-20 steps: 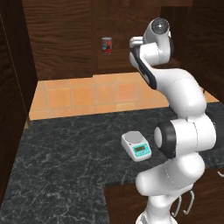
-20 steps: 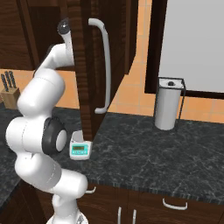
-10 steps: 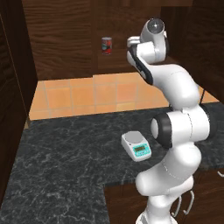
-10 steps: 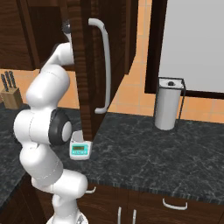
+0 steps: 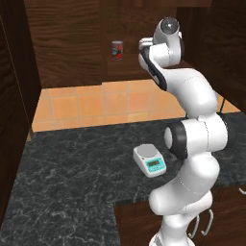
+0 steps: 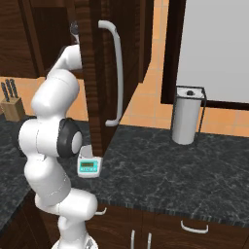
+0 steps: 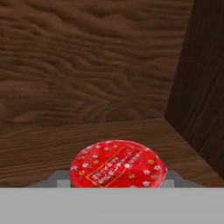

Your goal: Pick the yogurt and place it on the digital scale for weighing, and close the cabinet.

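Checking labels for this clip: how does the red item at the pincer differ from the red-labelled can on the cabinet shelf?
The yogurt is a low cup with a wide all-red, star-speckled lid; the can is a taller upright cylinder with a red, white and grey label. The yogurt sits at the pincer; the can stands apart from it. Both rest on dark wood.

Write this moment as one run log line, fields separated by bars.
stage: grasping | gripper: around yogurt inside cabinet | digital scale: bare | cabinet door: open

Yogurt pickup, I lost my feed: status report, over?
Gripper inside cabinet, closing around yogurt; grip unconfirmed. Yogurt on cabinet shelf. Digital scale waits on counter, platter bare. Cabinet door open beside arm.
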